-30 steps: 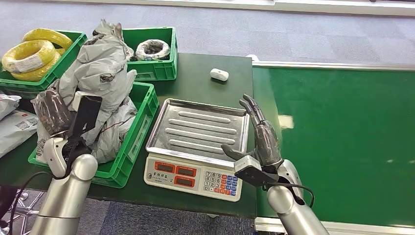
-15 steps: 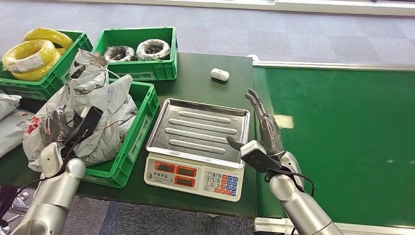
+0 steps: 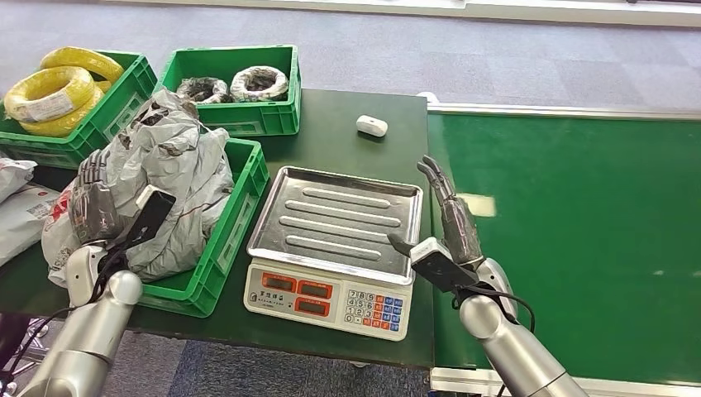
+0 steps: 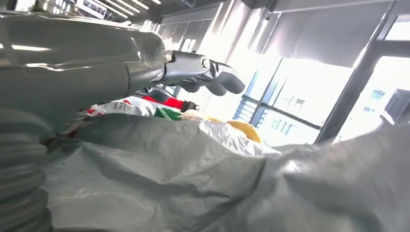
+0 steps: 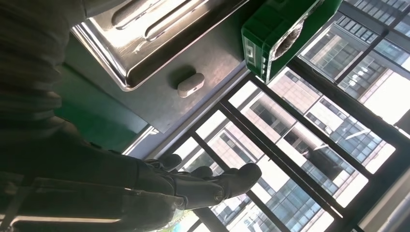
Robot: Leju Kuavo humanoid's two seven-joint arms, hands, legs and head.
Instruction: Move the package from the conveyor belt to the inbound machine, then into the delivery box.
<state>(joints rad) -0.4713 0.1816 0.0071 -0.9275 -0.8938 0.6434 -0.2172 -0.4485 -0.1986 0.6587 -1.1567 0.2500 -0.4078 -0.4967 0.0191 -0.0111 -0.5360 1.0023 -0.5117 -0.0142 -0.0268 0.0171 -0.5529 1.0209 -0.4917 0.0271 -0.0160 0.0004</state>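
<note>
A: Head view: what am I seeing?
B: I'm seeing the grey package (image 3: 169, 186) lying in the near green crate (image 3: 233, 229), left of the scale (image 3: 335, 248); my left hand (image 3: 97, 203) is pressing against its left side, though I cannot tell how firm the hold is; my right hand (image 3: 450, 223) is hovering fingers apart, holding nothing.

A: Left wrist?
B: Crumpled film is bulging under the fingers (image 4: 212, 79); it's looking soft, light and slippery, so I'm judging a gathered fold the best hold.

A: Right wrist?
B: Fingers (image 5: 212, 186) are hanging free.
</note>
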